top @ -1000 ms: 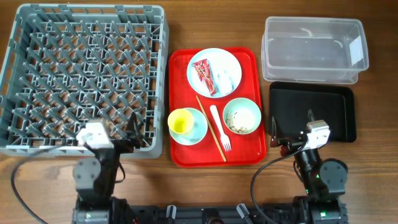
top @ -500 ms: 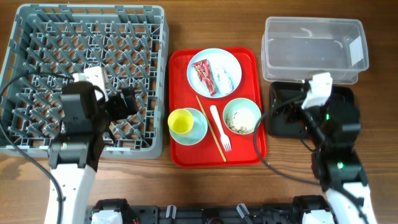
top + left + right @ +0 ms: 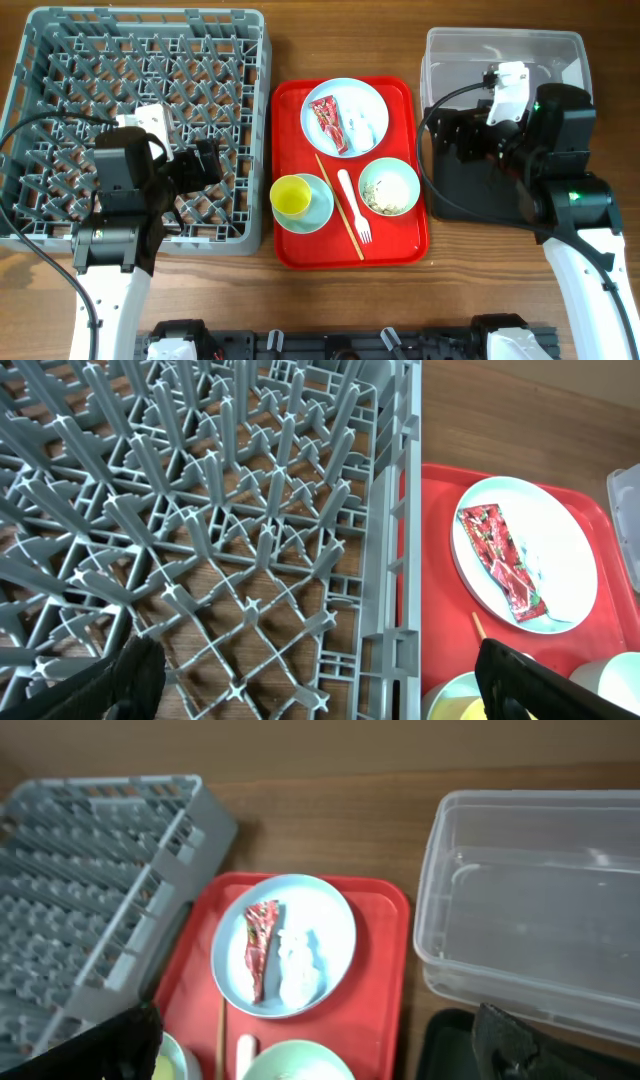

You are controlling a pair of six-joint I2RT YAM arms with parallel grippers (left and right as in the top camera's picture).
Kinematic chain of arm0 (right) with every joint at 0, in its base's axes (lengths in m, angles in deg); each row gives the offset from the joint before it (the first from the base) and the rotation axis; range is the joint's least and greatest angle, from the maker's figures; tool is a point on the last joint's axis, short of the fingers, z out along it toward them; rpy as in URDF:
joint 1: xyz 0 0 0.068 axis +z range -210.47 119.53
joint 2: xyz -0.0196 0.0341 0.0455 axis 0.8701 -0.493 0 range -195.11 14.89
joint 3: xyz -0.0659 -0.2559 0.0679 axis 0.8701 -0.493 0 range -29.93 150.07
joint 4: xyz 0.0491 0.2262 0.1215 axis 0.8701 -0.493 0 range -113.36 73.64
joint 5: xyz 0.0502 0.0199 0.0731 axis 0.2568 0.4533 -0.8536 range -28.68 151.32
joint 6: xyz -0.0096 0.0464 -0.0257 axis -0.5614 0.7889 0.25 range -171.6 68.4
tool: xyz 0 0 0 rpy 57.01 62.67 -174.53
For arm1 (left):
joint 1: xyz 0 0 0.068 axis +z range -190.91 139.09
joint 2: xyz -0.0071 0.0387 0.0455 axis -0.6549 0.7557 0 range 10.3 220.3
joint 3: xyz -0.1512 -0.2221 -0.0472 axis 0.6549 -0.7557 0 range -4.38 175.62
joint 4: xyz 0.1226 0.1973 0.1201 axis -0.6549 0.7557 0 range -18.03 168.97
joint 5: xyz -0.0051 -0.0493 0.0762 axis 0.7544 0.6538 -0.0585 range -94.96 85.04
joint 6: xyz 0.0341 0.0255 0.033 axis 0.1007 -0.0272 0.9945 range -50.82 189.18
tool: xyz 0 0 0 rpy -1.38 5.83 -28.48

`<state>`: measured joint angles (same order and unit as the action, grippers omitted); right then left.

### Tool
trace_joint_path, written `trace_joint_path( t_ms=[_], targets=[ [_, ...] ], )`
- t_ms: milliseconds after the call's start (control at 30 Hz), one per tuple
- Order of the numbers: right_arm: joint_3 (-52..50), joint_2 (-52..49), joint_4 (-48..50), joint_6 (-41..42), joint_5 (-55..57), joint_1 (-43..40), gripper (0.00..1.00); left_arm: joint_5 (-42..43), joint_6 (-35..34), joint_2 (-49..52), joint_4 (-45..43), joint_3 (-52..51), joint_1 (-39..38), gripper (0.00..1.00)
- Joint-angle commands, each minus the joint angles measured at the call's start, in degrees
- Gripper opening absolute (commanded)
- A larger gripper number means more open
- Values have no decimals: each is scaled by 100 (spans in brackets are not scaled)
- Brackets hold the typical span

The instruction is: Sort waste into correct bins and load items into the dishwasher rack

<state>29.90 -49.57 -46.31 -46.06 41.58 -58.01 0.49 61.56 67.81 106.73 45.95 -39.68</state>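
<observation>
The grey dishwasher rack (image 3: pixel 150 16) fills the left of the table. My left gripper (image 3: pixel 212 165) hovers open over its front right part, nothing between the fingers (image 3: pixel 130 672). On the red serving tray (image 3: pixel 402 243) a pale blue plate (image 3: pixel 372 98) carries the red wrapper (image 3: pixel 328 122) and a white scrap (image 3: pixel 365 126). A bowl (image 3: pixel 389 187) holds rice leftovers. A yellow cup (image 3: pixel 291 195) sits in the other bowl (image 3: pixel 318 208), beside the chopstick (image 3: pixel 340 205) and fork (image 3: pixel 355 205). My right gripper (image 3: pixel 445 135) hangs open over the black tray (image 3: pixel 470 200), in front of the clear tub (image 3: pixel 505 50).
In the right wrist view the plate (image 3: pixel 325 920), wrapper (image 3: pixel 260 945) and tub (image 3: pixel 540 910) lie ahead of the gripper (image 3: pixel 310 1055). In the left wrist view the rack's wall (image 3: pixel 400 560) separates the gripper (image 3: pixel 325 690) from the red tray (image 3: pixel 435 560).
Both arms rose from the table's front edge and swung back: the left now over the rack, the right over the black tray near the tub. Both stayed open.
</observation>
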Motion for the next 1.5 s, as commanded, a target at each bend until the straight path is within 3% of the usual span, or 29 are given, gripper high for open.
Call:
trace_joint_path(
  t_ms=[0, 233, 567, 833, 1100, 1333, 1467],
  targets=[
    [109, -7, 208, 365, -173, 0, 100, 72, -15, -57, 24, 133, 0, 100],
    [737, -487, -98, 345, 140, 389, 100, 72, -33, -57, 24, 133, 0, 100],
    [2527, -2651, -719, 195, 916, 1351, 98, 72, -33, -57, 22, 133, 0, 100],
    [2538, -4470, -678, 527, 1388, 1987, 78, 72, -33, -52, 22, 133, 0, 100],
    [2522, -5464, -704, 1117, 1386, 1987, 60, 72, -33, -52, 24, 133, 0, 100],
    [2522, -5515, -837, 1305, 1652, 1987, 36, 72, -33, -52, 24, 133, 0, 100],
    [2524, -5499, -929, 1309, 1655, 1987, 11, 72, -33, -52, 26, 133, 0, 100]
  ],
)
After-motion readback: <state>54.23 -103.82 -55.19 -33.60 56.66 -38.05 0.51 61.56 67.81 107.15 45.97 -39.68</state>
